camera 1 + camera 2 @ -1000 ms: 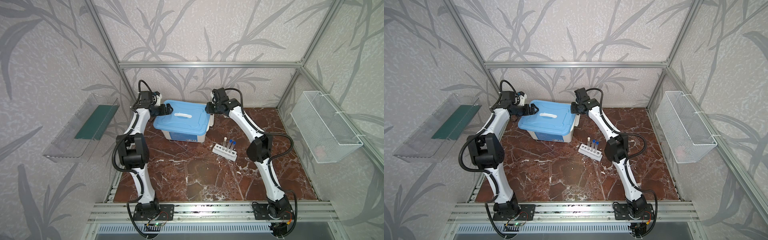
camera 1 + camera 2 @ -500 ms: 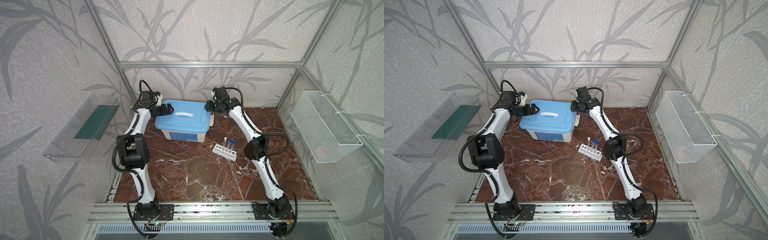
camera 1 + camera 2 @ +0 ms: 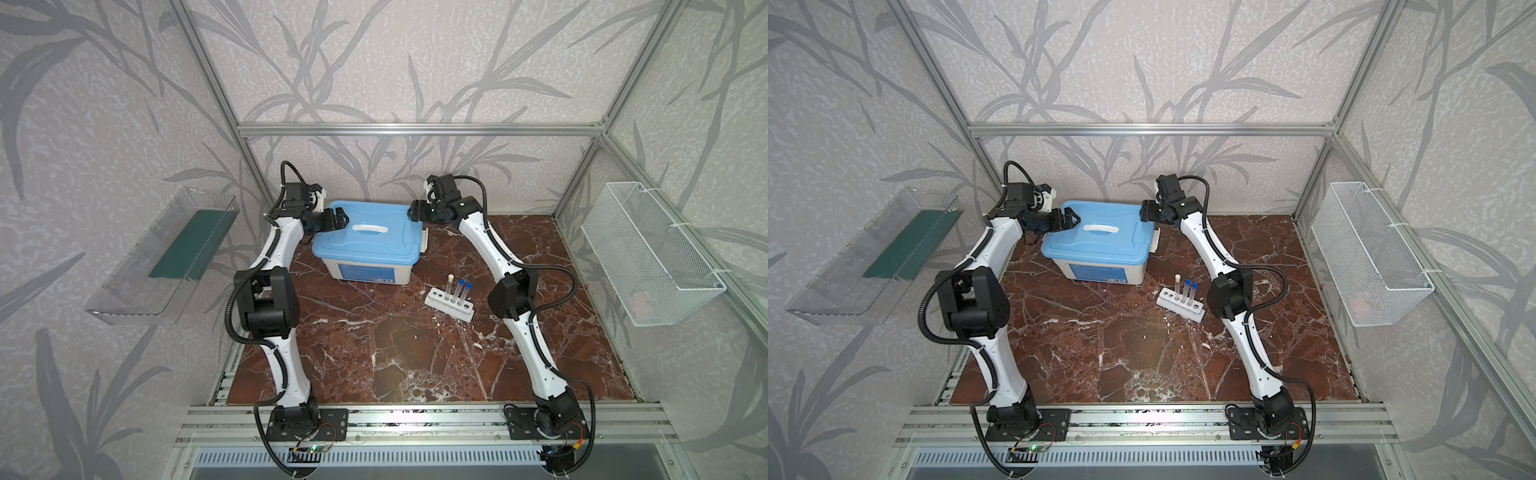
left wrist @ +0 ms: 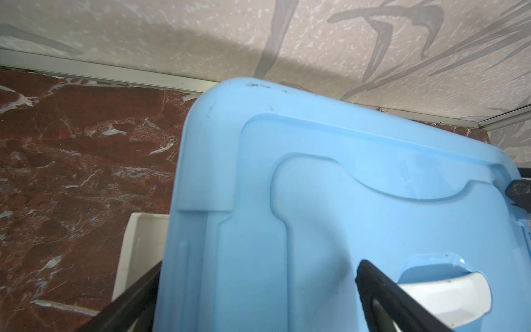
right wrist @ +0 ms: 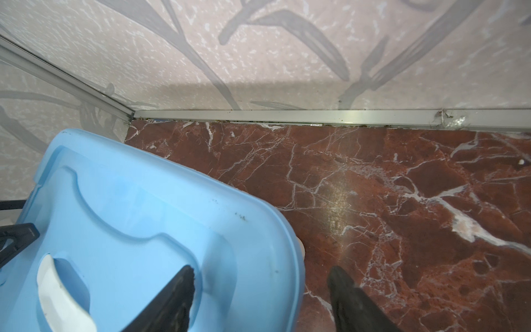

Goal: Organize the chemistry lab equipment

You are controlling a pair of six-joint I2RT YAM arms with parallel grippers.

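Observation:
Three thin clear test tubes [image 3: 459,291] [image 3: 1185,291], one white-capped and two blue-capped, stand upright in the white rack [image 3: 434,297] right of centre. No other lab equipment shows. My left gripper [image 3: 338,218] [image 4: 258,290] is open over the left end of the bin's blue lid [image 3: 368,241] [image 4: 316,186]. One finger is above the lid near the white handle [image 4: 448,296], the other past the lid's edge. My right gripper [image 3: 413,212] [image 5: 261,287] is open at the lid's right end, straddling its edge [image 5: 287,258] and gripping nothing.
The big white bin [image 3: 1100,270] stands at the back centre, lid on. A wire basket [image 3: 648,257] hangs on the right wall. A clear shelf with a green mat [image 3: 166,253] hangs on the left wall. Brown marble table [image 3: 395,353] spreads in front.
My right gripper's jaws have spread wider at the lid's right end. The left gripper has crept slightly rightwards over the lid. Rack and tubes have not moved.

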